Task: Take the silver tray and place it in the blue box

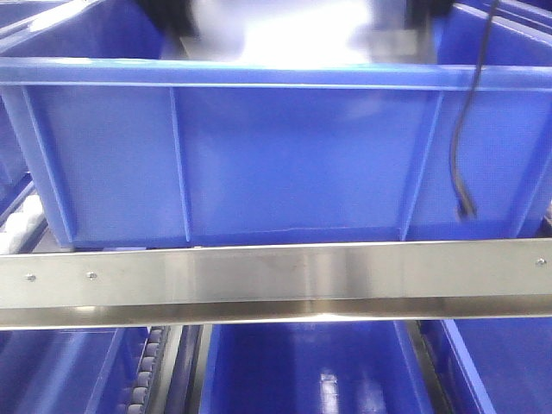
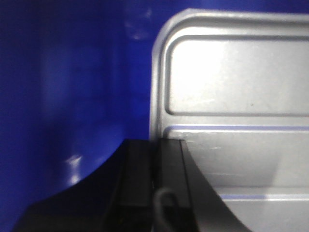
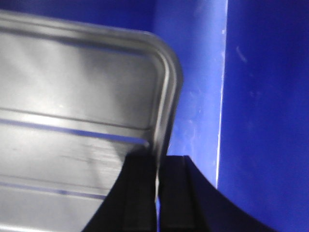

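left tool (image 2: 155, 151) clenched on silver tray (image 2: 231, 82) rim | right tool (image 3: 158, 163) clenched on opposite rim | silver tray between blue box (image 1: 302, 164) walls

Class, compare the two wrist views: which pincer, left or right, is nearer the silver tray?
Neither: both touch it. The left pincer clamps the silver tray on its left-hand rim near a corner. The right pincer clamps the right-hand rim, likewise near a corner.
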Controlling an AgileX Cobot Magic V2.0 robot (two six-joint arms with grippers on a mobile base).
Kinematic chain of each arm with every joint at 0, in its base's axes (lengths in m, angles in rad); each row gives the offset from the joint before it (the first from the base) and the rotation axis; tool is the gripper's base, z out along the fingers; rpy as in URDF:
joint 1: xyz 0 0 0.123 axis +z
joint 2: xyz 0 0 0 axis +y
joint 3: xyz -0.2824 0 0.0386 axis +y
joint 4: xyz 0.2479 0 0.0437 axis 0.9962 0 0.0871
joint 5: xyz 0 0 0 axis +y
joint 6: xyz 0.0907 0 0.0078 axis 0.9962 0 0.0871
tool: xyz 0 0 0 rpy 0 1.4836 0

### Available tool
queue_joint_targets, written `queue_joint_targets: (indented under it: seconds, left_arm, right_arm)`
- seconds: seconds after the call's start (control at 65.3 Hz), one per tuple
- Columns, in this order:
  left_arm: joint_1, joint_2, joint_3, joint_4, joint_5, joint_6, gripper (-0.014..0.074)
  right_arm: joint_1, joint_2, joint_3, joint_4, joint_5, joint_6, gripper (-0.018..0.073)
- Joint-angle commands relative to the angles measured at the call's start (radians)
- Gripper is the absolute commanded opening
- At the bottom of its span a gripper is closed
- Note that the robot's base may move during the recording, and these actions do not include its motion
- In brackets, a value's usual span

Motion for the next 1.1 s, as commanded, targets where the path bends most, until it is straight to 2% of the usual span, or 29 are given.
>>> queue_joint_targets:
  seconds: [0.0, 0.184, 0.505, 0.582, 0.658, 0.735, 0.796, 0.933, 1.087]
  left_arm:
    - [0.013, -0.013, -0.033, 0.030, -0.081, 0.007, -0.0105]
    - [0.024, 0.059, -0.044, 0.020, -0.098, 0.007, -0.0105]
    - [0.041, 0.072, -0.047, 0.008, -0.111, 0.007, -0.0091]
    - [0.048, 0.072, -0.053, -0.006, -0.111, 0.009, -0.0039]
    - [0.048, 0.072, -0.066, -0.015, -0.111, 0.029, 0.0056]
    - [0.048, 0.072, -0.087, -0.019, -0.109, 0.057, 0.0191]
    - [0.048, 0.072, -0.111, -0.019, -0.099, 0.059, 0.0281]
    - [0.048, 0.072, -0.166, -0.019, -0.059, 0.061, 0.0430]
    - [0.046, 0.062, -0.232, -0.024, 0.038, 0.118, 0.0453]
  right_arm:
    - [-0.020, -0.017, -0.037, -0.030, -0.074, -0.022, 0.0056]
    - [-0.028, 0.028, -0.037, -0.030, -0.137, -0.022, 0.0056]
    - [-0.028, 0.050, -0.038, -0.030, -0.138, -0.022, 0.0078]
    - [-0.028, 0.050, -0.038, -0.030, -0.133, -0.022, 0.0158]
    - [-0.028, 0.050, -0.038, -0.030, -0.130, -0.022, 0.0308]
    - [-0.028, 0.049, -0.038, -0.030, -0.123, -0.022, 0.0459]
    - [-0.028, 0.048, -0.038, -0.030, -0.113, -0.022, 0.0537]
    - [-0.028, 0.028, -0.047, -0.030, -0.096, -0.022, 0.0561]
    - [-0.024, -0.028, -0.047, -0.028, -0.083, -0.022, 0.0560]
